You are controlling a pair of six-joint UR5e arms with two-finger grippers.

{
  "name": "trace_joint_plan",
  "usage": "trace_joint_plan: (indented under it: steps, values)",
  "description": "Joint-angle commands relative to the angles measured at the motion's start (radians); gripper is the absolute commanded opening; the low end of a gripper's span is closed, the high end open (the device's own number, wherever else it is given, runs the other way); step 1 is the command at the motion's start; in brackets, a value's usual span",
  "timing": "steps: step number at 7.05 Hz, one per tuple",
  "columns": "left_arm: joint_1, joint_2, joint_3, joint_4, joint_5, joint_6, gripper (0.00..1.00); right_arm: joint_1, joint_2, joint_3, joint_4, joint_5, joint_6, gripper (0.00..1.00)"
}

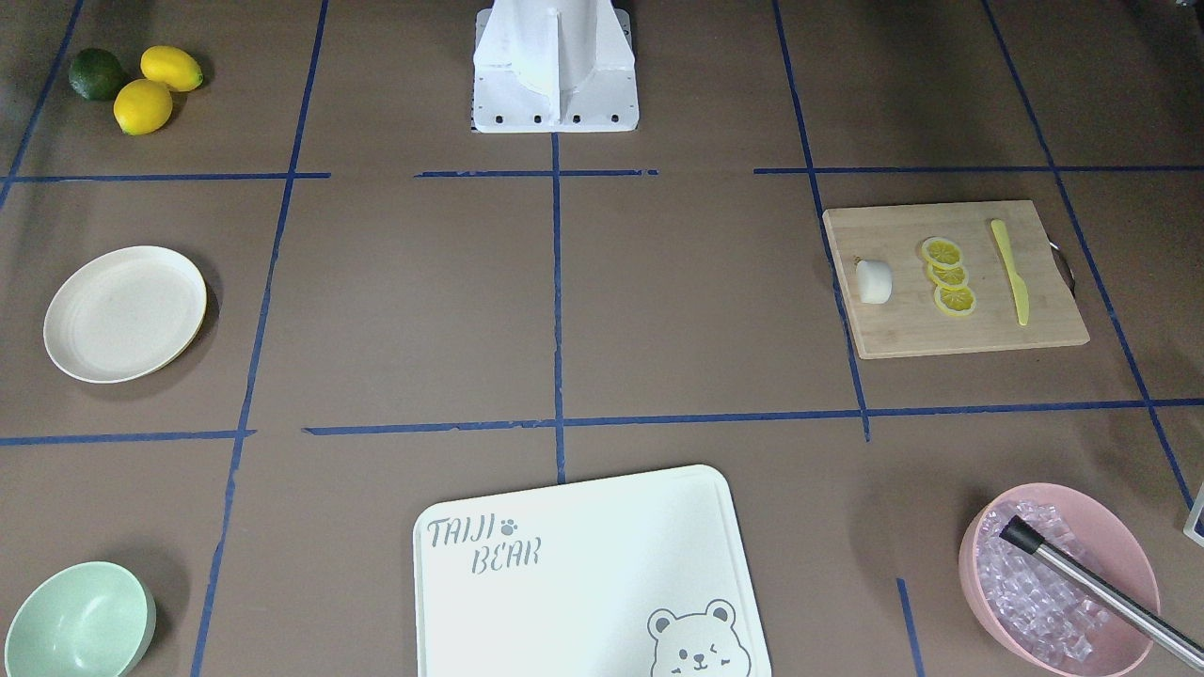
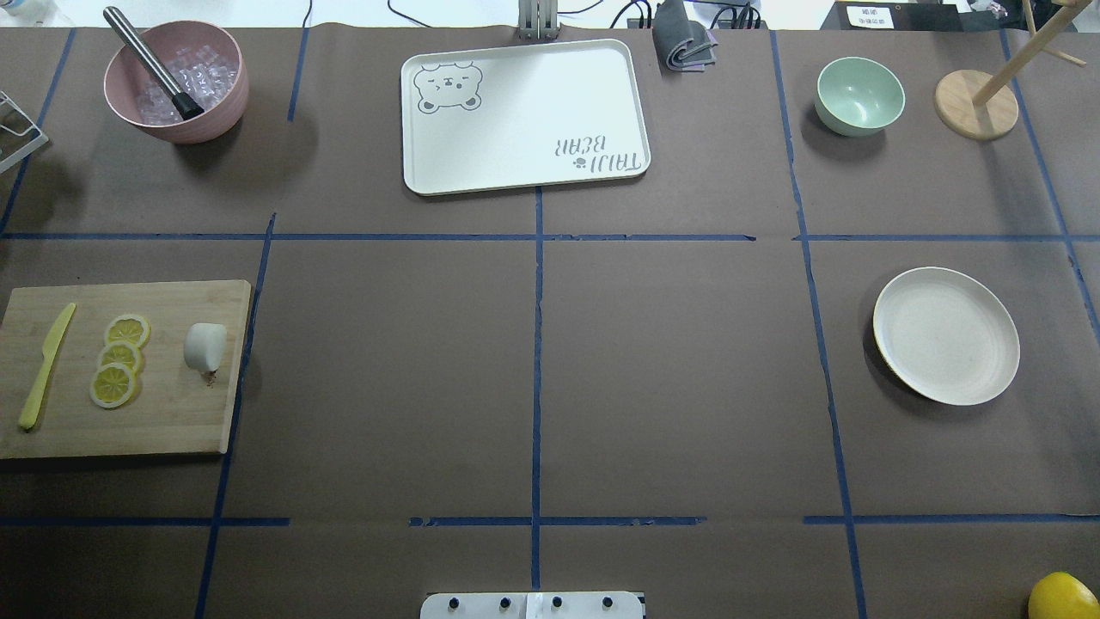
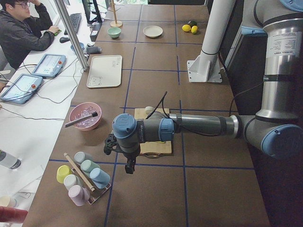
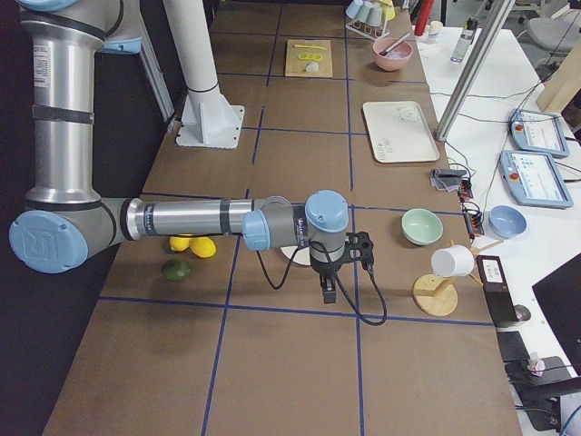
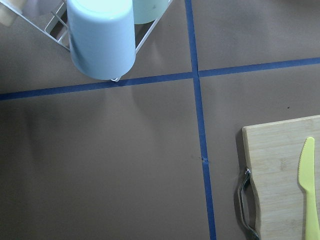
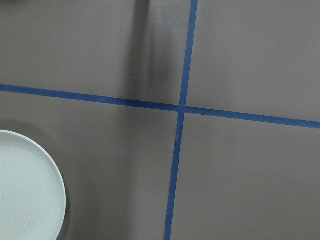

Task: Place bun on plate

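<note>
On the counter lie one bun, one plate, three lemon slices, two lemons, one lime, one yellow knife, two boards and two bowls.

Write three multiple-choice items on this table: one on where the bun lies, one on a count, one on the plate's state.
1. Where does the small white rounded bun lie?
A) on the bamboo cutting board
B) beside that board, off it
C) lifted in the air

2. How many yellow lemon slices lie next to it?
A) two
B) three
C) five

3. What state is the round cream-white plate in?
A) empty
B) holding the bun
C) turned upside down

Answers:
1 A, the bun rests on the board near its edge.
2 B, three overlapping slices show between the bun and the yellow plastic knife.
3 A, its face is bare and its rim points up.
</note>
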Motion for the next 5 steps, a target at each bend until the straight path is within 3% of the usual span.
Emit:
trace_joint_plan:
  steps: [1,3,4,5]
  values:
    - [0.002,-0.002,0.000,0.000,-0.002,-0.006,1.00,-0.001,0.000,-0.005,-0.002,0.000,0.000,1.00]
    - [0.002,-0.002,-0.002,0.000,-0.003,-0.006,1.00,-0.020,0.000,-0.011,-0.002,0.000,-0.003,1.00]
    - [0.002,-0.002,-0.002,0.000,-0.005,-0.006,1.00,-0.082,0.000,-0.013,0.023,0.000,-0.003,1.00]
    - [0.002,-0.002,-0.002,0.000,-0.006,-0.006,1.00,-0.113,0.000,-0.044,0.125,0.000,0.026,1.00]
